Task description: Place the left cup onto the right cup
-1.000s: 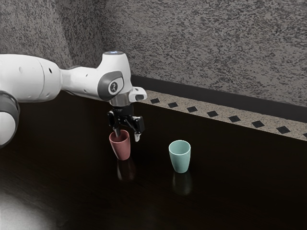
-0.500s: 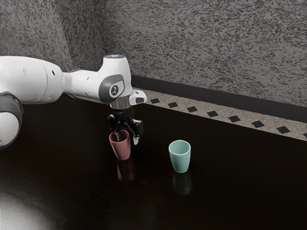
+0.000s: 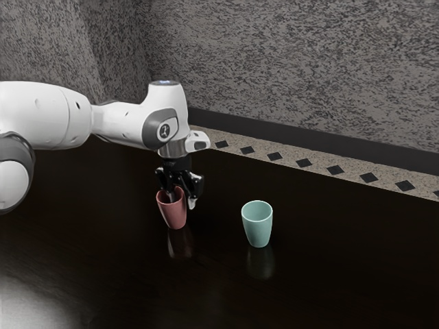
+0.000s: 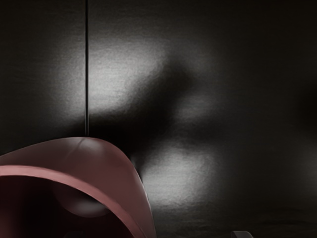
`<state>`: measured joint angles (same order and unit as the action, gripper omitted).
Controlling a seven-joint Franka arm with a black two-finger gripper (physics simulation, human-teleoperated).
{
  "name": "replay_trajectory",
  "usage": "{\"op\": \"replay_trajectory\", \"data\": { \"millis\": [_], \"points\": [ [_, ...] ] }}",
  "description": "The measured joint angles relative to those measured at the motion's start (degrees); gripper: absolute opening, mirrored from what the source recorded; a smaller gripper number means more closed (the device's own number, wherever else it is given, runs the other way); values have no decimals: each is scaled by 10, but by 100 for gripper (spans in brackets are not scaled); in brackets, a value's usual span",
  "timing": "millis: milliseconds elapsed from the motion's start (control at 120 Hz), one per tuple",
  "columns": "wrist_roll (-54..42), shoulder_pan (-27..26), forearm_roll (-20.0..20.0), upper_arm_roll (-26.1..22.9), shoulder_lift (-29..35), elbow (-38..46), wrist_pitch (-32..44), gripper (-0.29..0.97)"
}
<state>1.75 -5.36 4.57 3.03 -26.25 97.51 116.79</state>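
Observation:
The red cup stands on the dark table at the exterior view's left, and the teal cup stands upright to its right, nearly two cup widths away. My gripper hangs over the red cup's rim on the side facing the teal cup. One finger reaches inside the cup and the other is outside its wall. The fingers are open, with a gap still around the wall. In the wrist view the red cup's rim looms large right under my hand.
A speckled stone wall rises behind the table, with a pale tiled strip of black diamonds along its foot. The table's glossy top shows reflections of both cups.
My fingers have drawn closer together around the red cup's rim wall. The hand has shifted slightly. Neither cup has moved.

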Motion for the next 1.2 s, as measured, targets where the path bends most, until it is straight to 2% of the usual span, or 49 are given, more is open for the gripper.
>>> {"op": "replay_trajectory", "data": {
  "millis": [1200],
  "points": [
    [1,3,0,4,-2,0,0,5]
  ]
}}
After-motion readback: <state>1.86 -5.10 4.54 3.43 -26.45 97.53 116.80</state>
